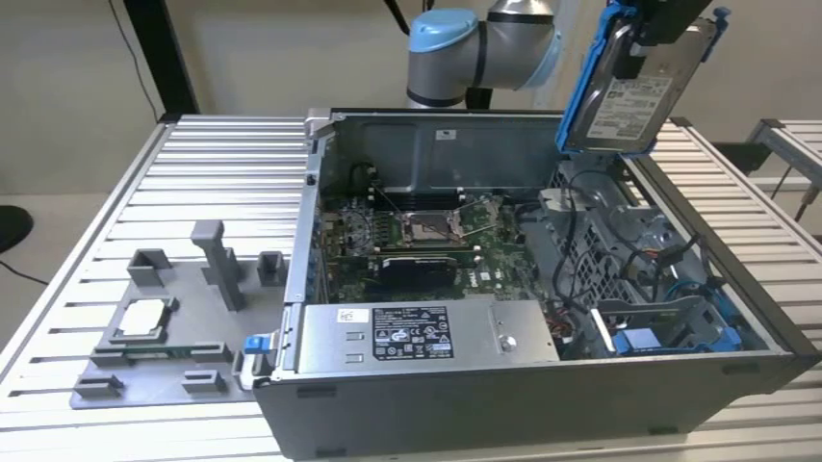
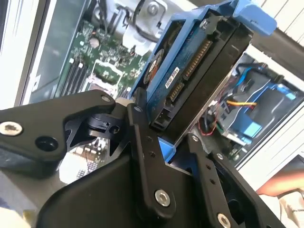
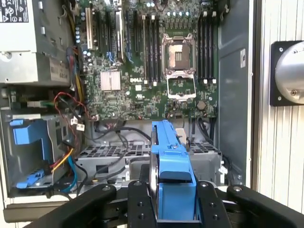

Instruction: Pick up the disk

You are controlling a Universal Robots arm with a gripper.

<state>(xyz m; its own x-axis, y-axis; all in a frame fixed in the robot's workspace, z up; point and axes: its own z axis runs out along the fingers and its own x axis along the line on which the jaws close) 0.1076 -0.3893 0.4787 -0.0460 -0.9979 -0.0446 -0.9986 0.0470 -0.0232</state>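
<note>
Hanging clear above the open computer case point(image 1: 540, 289), the disk point(image 1: 629, 101) is clamped in the gripper point(image 1: 655, 43) of the arm point(image 1: 482, 48), high over the case's far corner at the exterior view's right. In the second wrist view the two black fingers point(image 2: 147, 156) stand close together, one on each broad side of the drive, pressed on its blue bracket point(image 2: 247, 14); the first wrist view has the same grip from above, the fingers point(image 3: 140, 204) either side of the bracket's blue edge point(image 3: 173, 175). By these pictures the lifting step looks as good as done: the disk touches nothing but the gripper, and the drive cage point(image 1: 655, 327) near the case's front corner at the exterior view's right holds only blue plastic and loose cables point(image 3: 69, 159). Any further move, in this judgement, calls for a steady grip, since the drive hangs almost on end, slightly tilted, with much of its body below the fingers. The disk is a flat silver-grey metal slab with a white printed label point(image 1: 632, 106) on the face seen in the exterior view, a dark circuit board and connector row point(image 2: 197, 54) on the other side, and the blue bracket running round its edges. The case sits on a slatted metal table point(image 1: 206, 173), beside a grey fixture tray point(image 1: 167, 318).
</note>
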